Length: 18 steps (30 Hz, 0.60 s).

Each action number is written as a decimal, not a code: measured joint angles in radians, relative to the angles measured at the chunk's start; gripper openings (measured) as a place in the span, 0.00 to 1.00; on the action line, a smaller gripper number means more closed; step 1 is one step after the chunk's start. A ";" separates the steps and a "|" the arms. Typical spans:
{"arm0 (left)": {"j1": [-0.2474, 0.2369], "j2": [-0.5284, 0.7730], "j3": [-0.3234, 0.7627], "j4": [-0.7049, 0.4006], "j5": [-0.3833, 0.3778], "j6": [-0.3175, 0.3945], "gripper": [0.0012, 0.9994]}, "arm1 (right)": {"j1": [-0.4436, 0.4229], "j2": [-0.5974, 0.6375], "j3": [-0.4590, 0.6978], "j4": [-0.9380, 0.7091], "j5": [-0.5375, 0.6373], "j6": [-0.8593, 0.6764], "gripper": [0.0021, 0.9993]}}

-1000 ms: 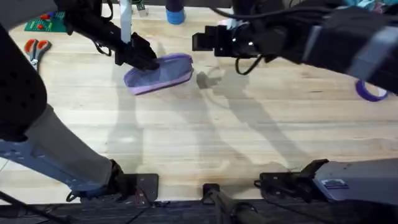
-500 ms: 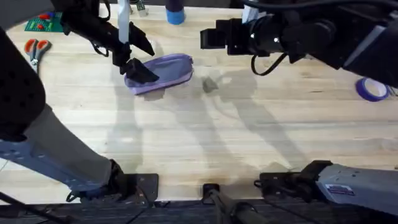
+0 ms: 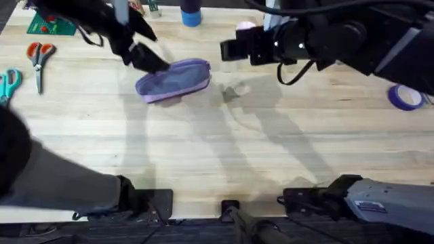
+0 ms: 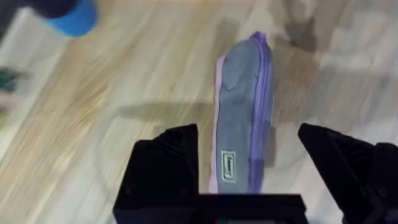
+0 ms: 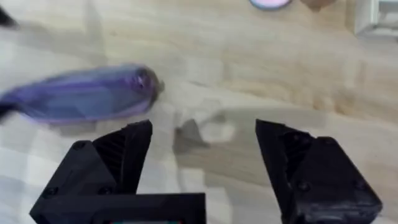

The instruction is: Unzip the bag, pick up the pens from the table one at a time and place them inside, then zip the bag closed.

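The lavender bag [image 3: 173, 80] lies flat on the table [image 3: 217, 142], toward the back left of centre. My left gripper [image 3: 146, 57] hovers just behind the bag's left end and stands open. In the left wrist view the bag [image 4: 244, 121] runs lengthwise beyond the gap between the wide-apart fingers [image 4: 165, 168], its zipper along one edge. My right gripper [image 3: 230, 49] hangs open above the table to the right of the bag, holding nothing. The right wrist view has the bag [image 5: 87, 93] off to one side of its gripper [image 5: 205, 155]. The pens are out of view.
Orange scissors [image 3: 37, 54] and teal scissors [image 3: 7, 83] lie at the far left, near a green board [image 3: 49, 26]. A blue cylinder [image 3: 191, 15] and a pink object [image 3: 245, 27] stand at the back edge. A purple tape roll [image 3: 405, 97] sits at the far right.
My left gripper has come off the bag's left end and drawn back and left. The left arm swung aside, uncovering the teal scissors. The right gripper has risen a little and moved slightly right.
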 joint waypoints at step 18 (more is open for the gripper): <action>0.004 -0.419 0.016 -0.227 -0.276 -0.739 0.99 | 0.000 -0.127 0.000 -0.193 0.155 -0.016 1.00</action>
